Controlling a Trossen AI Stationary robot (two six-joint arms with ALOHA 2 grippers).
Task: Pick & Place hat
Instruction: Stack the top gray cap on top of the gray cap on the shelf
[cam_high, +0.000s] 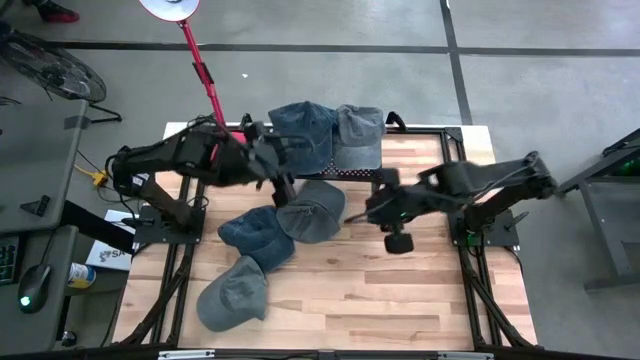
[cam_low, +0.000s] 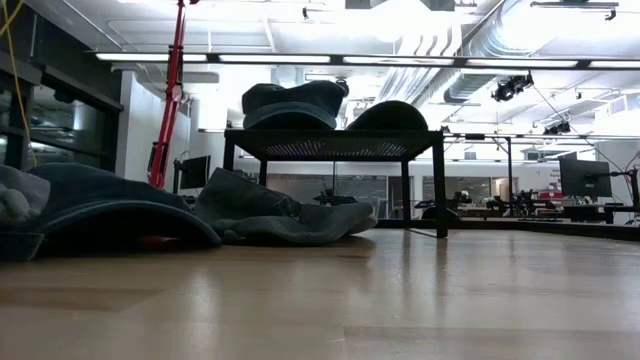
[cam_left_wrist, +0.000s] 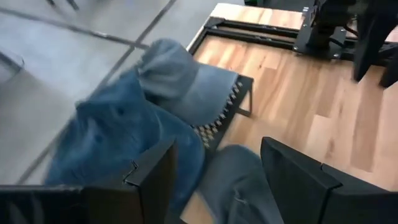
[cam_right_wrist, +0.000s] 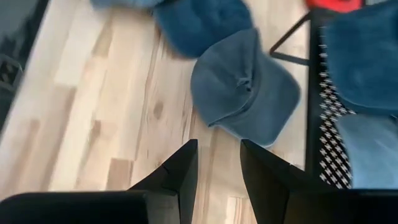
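Two hats lie on a black rack (cam_high: 420, 130) at the table's far edge: a blue one (cam_high: 303, 128) and a grey one (cam_high: 358, 135). Three more rest on the wood: a grey-blue hat (cam_high: 312, 210) in the middle, a dark blue hat (cam_high: 255, 235) and a grey hat (cam_high: 233, 293) nearer the front left. My left gripper (cam_left_wrist: 217, 180) hangs open in the air above the rack's near left corner and the grey-blue hat (cam_left_wrist: 239, 186). My right gripper (cam_right_wrist: 219, 165) is open just right of the grey-blue hat (cam_right_wrist: 245, 87), holding nothing.
A red lamp pole (cam_high: 205, 75) slants over the table's far left corner. The rack (cam_low: 340, 140) stands on thin legs with room beneath it. Bare wood (cam_high: 400, 300) fills the near right part of the table.
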